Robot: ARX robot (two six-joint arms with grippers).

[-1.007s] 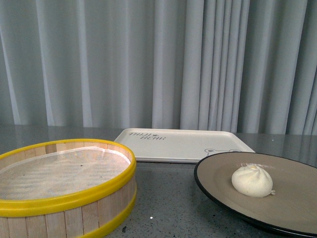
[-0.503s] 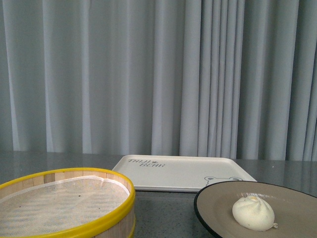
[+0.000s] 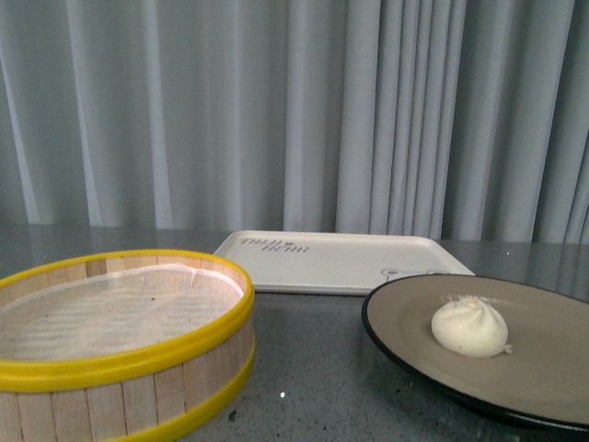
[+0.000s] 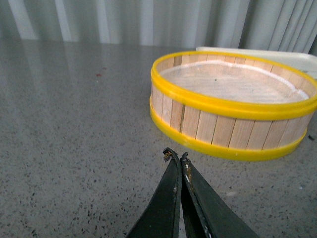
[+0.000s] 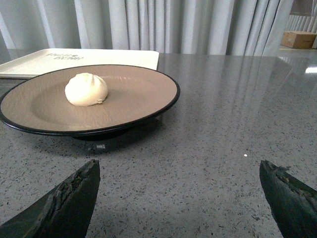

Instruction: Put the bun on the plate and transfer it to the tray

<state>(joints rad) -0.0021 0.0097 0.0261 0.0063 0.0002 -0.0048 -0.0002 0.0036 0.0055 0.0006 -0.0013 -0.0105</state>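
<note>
one yellow-rimmed steamer basket (image 3: 120, 341) stands left, the left end effector (image 4: 177, 157) pinched together near it. the tray (image 3: 340, 262) lies behind, centre. rightward, the bun (image 3: 469, 327) rests on the plate (image 3: 405, 318), the right end effector (image 5: 178, 166) spread wide before it.

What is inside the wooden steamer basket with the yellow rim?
The steamer basket holds only a white liner sheet; no food lies on it. The liner covers the basket's floor, so that cannot be seen.
</note>
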